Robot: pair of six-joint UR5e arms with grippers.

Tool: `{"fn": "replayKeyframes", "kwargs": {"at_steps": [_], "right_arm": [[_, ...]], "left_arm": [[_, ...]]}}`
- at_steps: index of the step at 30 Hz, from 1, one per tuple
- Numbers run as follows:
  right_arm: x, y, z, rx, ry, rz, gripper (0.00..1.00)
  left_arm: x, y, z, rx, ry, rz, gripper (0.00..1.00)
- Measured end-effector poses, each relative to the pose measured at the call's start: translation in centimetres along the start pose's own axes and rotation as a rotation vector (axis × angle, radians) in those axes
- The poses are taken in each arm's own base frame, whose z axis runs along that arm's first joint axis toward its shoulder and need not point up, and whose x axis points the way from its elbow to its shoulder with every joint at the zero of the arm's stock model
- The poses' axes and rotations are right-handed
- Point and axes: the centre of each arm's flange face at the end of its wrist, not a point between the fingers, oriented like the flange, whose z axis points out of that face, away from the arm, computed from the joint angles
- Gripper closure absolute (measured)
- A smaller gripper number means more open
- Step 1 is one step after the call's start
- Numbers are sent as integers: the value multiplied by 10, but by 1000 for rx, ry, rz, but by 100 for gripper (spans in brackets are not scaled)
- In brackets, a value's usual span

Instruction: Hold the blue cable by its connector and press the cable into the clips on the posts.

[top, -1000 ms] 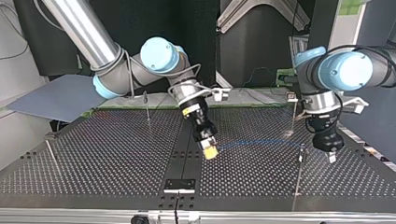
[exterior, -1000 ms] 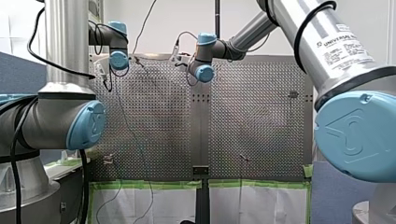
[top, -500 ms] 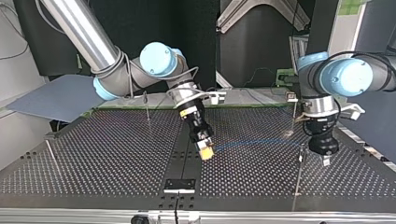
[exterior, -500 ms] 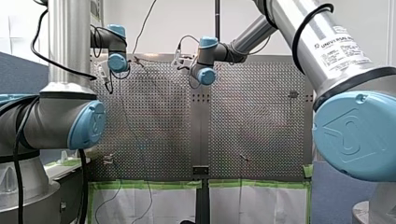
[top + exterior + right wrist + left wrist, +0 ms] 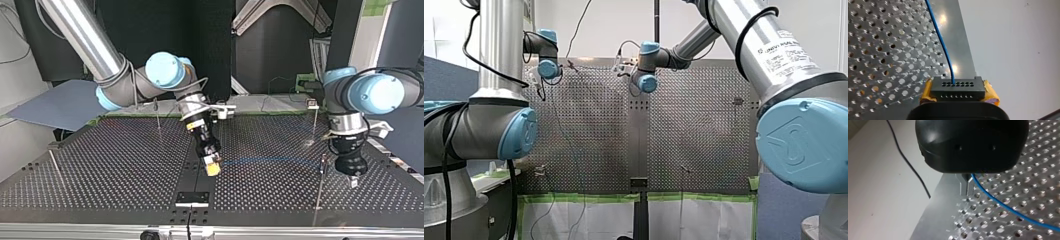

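My right gripper [image 5: 958, 93] is clamping the connector [image 5: 958, 87] between yellow pads [image 5: 991, 94], blue cable [image 5: 941, 42] running ahead past my left gripper's [image 5: 966, 187] closed fingers [image 5: 963, 185].

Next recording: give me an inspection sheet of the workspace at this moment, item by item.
Surface: perforated table, plain metal strip down its middle.
Job's things: blue cable stretched above the table between the grippers; black connector at its end; thin posts upright, clips too small to judge.
Clutter: nothing seen.
Grippers: right gripper shut on the connector, yellow pads; left gripper shut on the blue cable, metal fingers.
Cables: black lead off the table's edge.
Surroundings: green tape along the table's near edge in the front view.
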Motion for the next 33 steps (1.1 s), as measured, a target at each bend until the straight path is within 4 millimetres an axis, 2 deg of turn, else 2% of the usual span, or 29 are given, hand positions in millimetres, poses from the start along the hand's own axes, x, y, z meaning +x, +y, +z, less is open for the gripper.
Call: {"fn": "replayKeyframes", "kwargs": {"at_steps": [5, 12, 23, 24, 25, 26, 28, 29, 30, 33], "right_arm": [[2, 9, 9, -8, 15, -1, 100], [4, 17, 20, -13, 30, 3, 100], [7, 27, 23, -18, 27, 4, 100], [6, 27, 23, -18, 24, 5, 100], [6, 27, 23, -18, 23, 5, 100], [6, 27, 23, -17, 21, 5, 100], [6, 26, 23, -15, 19, 5, 100], [6, 26, 23, -14, 18, 5, 100], [6, 26, 23, -12, 18, 5, 100], [6, 25, 23, -10, 16, 6, 100]], "left_arm": [[-2, 2, 11, 12, -2, -8, 100], [-4, 7, 16, 22, -3, -14, 100], [-5, 12, 19, 39, 6, -35, 100], [-5, 12, 19, 39, 7, -36, 92], [-5, 12, 19, 39, 8, -36, 73], [-5, 12, 19, 39, 8, -36, 73], [-5, 12, 18, 37, 10, -36, 59], [-5, 12, 18, 33, 11, -36, 59], [-5, 13, 18, 27, 12, -36, 50], [-3, 14, 15, 9, 24, -27, 50]]}}
